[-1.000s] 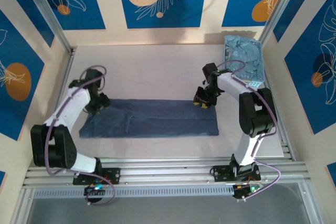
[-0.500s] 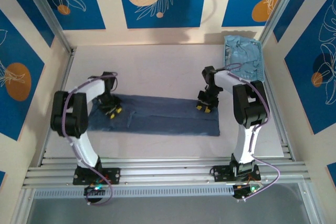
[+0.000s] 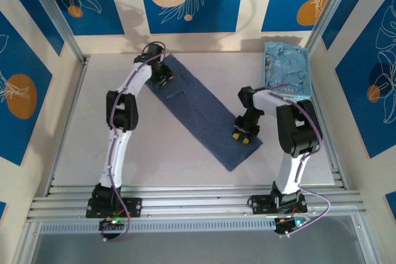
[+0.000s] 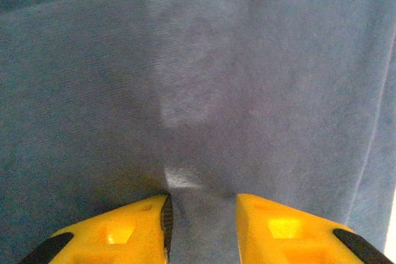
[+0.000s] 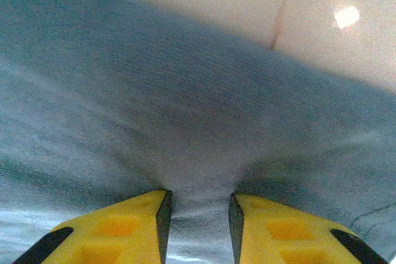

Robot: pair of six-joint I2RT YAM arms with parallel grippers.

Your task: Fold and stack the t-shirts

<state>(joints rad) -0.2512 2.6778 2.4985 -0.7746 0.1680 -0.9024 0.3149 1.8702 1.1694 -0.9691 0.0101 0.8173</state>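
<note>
Count: 1 dark slate-blue t-shirt (image 3: 198, 112), folded into a long narrow strip. 1 heap of pale sky-blue t-shirts (image 3: 283, 66); can't tell how many are in it. 1 pale blue perforated basket (image 3: 302, 88) under that heap, in the far right corner of the tabletop (image 3: 93, 128). 2 arms, 2 grippers.

Dark strip lies flat and diagonal. One end is near the far edge, left of centre. The other end is right of centre, nearer the near edge. It's well apart from the basket.

L arm: stretched almost straight from its base at the near edge toward the far edge, wrist bent to the right. L gripper (image 3: 164, 78) sits on the strip's far end. In the left wrist view the L gripper (image 4: 201, 205) has its yellow fingers (image 4: 124, 230) narrow, w/ the dark cloth (image 4: 216, 91) lying flat beneath them.

R arm: rises from its base, elbow by the right edge, forearm folded back toward centre. R gripper (image 3: 241, 135) points down on the strip close to its near end. In the right wrist view the R gripper (image 5: 199, 205) is also narrow, w/ the dark cloth (image 5: 185, 122) lying under the fingers (image 5: 120, 227).
</note>
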